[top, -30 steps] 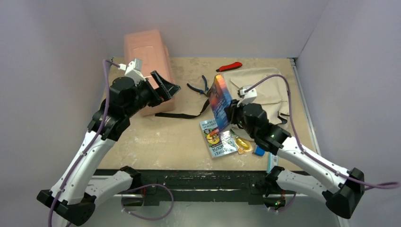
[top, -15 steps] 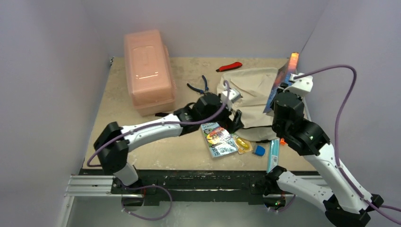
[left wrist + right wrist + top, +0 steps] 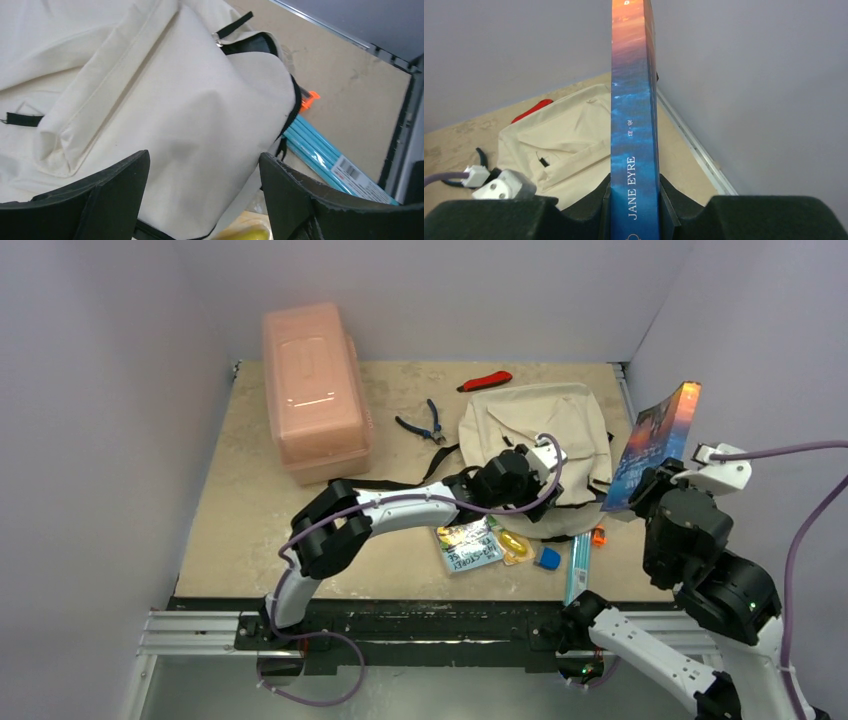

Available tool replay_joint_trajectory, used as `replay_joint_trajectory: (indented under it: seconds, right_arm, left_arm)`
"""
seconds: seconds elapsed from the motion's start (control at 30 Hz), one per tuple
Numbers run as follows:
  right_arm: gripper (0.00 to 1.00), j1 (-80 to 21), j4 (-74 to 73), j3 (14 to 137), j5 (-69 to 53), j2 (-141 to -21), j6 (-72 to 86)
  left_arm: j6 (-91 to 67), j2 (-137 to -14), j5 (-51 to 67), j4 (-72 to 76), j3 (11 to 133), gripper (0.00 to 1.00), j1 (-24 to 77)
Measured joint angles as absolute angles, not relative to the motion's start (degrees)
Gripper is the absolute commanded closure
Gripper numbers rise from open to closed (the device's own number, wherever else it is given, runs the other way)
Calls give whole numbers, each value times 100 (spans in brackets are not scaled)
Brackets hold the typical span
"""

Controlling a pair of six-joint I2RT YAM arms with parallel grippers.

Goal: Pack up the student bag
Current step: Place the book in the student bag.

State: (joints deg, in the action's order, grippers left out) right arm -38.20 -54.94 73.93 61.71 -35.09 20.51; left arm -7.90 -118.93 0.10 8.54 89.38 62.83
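The student bag (image 3: 540,425) lies cream and slack at the back right of the table, its black-zippered mouth (image 3: 287,100) facing the near right. My left gripper (image 3: 522,478) hovers over the bag's near edge. It is open, and its fingers straddle the fabric (image 3: 150,100) without pinching it. My right gripper (image 3: 642,502) is shut on a blue and orange book (image 3: 655,440), held upright in the air off the bag's right side. The book's spine (image 3: 633,125) reads "Jane Eyre" and stands clamped between the pads, with the bag (image 3: 569,140) below to the left.
A pink plastic box (image 3: 312,390) stands at the back left. Pliers (image 3: 425,422) lie left of the bag and a red knife (image 3: 485,381) behind it. A comic booklet (image 3: 465,545), yellow packet (image 3: 515,545), blue eraser (image 3: 547,559), teal pen pack (image 3: 578,565) and small orange item (image 3: 598,536) crowd the near edge.
My left arm swung from beside the pink box across to the bag's near edge, its jaws narrowing a little. My right arm carried the book from mid-table up to the right.
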Motion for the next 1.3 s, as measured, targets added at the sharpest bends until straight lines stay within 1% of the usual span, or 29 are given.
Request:
replay_joint_trajectory:
  seconds: [0.1,0.23,0.33,0.37,0.47,0.53,0.57,0.67,0.87,0.93,1.03,1.1,1.13,1.17,1.3]
  right_arm:
    - [100,-3822,-5719,7494,5927,-3328,2121]
    - [100,-3824,-6031,7520,5579,-3146,2287]
    - [100,-3822,-6263,7520,5424,-3138,2390]
    - [100,-3824,-6320,7520,5376,-3138,2408]
    - [100,-3824,-6386,7520,5199,-3131,2460]
    - [100,-3824,-6394,7520,5113,-3122,2477]
    - [100,-3824,-6396,7520,5078,-3120,2488]
    - [100,-3824,-6403,7520,4954,-3107,2517]
    - [100,-3824,-6648,7509,4685,-3103,2687]
    - [100,-3824,-6733,7459,4600,-3083,2764]
    - [100,-3824,-6978,7411,4394,-3044,2919]
    - [100,-3824,-7161,7395,4213,-3006,3046]
    - [100,-3824,-7244,7395,4134,-2993,3105]
    - [100,-3824,-7334,7395,4021,-2978,3188]
    - [100,-3824,-7588,7356,3426,-2906,3548]
  left_arm:
    - [-725,-12134,-478,639,9299,22,6283]
    - [-635,-12213,-707,460,9463,16,6305]
    - [-646,-12213,-537,467,9439,7,6316]
    - [-663,-12204,-399,541,9382,6,6322]
    - [-683,-12199,-80,626,9203,4,6357]
    - [-681,-12221,-69,532,9209,6,6410]
    - [-681,-12256,-117,443,9279,8,6434]
    - [-633,-12501,-364,226,9717,19,6493]
    - [-504,-12580,-937,-121,9845,57,6471]
    - [-489,-12567,-1000,-217,9845,64,6436]
    - [-506,-12481,-982,-390,9848,85,6361]
    - [-539,-12374,-917,-567,9891,94,6287]
    - [-545,-12331,-895,-624,9920,98,6252]
    - [-563,-12287,-864,-718,9981,100,6208]
    - [-760,-12175,-701,-1052,10385,100,5994]
